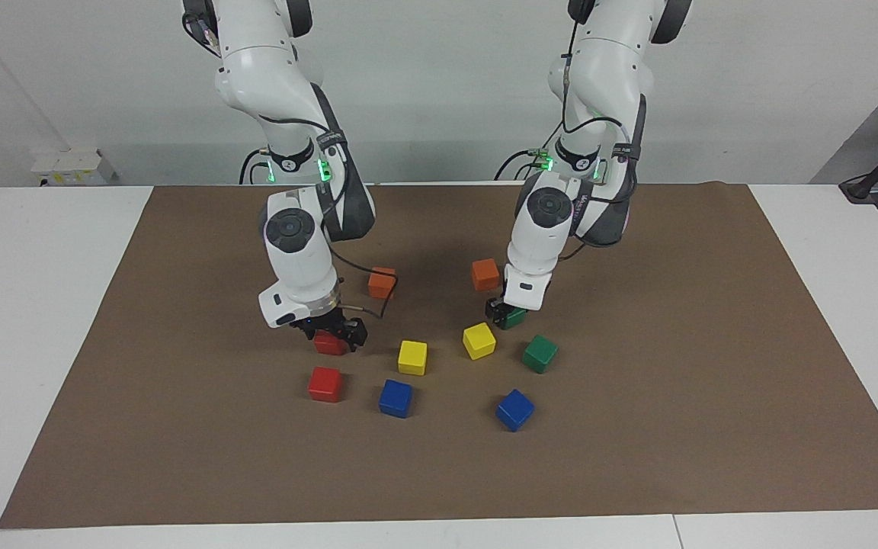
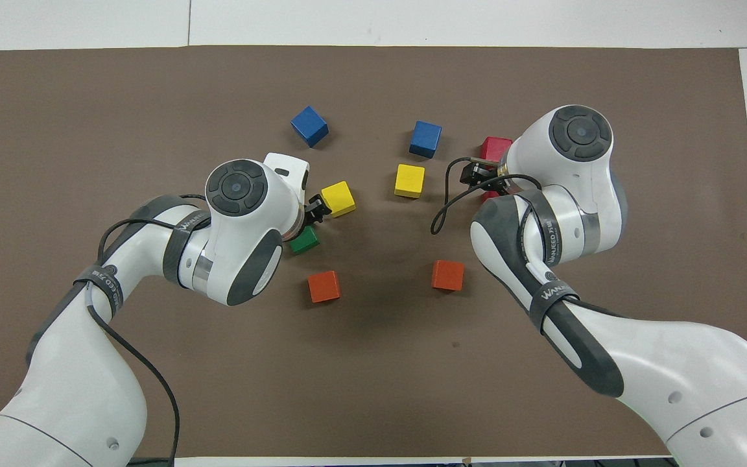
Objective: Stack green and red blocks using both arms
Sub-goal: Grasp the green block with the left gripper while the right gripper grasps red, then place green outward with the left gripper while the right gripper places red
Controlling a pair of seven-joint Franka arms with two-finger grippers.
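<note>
My right gripper [image 1: 330, 333] is low over a red block [image 1: 330, 345] on the brown mat [image 1: 637, 457]; in the overhead view the right gripper [image 2: 481, 178] covers most of it. The second red block [image 1: 325, 383] lies just farther from the robots and also shows in the overhead view [image 2: 496, 148]. My left gripper [image 1: 501, 311] is down at a dark green block [image 1: 516, 317], which shows under the left hand in the overhead view [image 2: 304, 240], near the left gripper [image 2: 315, 209]. The second green block [image 1: 539, 353] lies farther out and is hidden by the left arm in the overhead view.
Two yellow cubes [image 1: 412, 357] [image 1: 479, 340] and two blue cubes [image 1: 395, 398] [image 1: 514, 409] lie between and farther out than the task blocks. Two orange cubes [image 1: 382, 282] [image 1: 485, 274] lie nearer the robots. The brown mat covers a white table [image 1: 27, 305].
</note>
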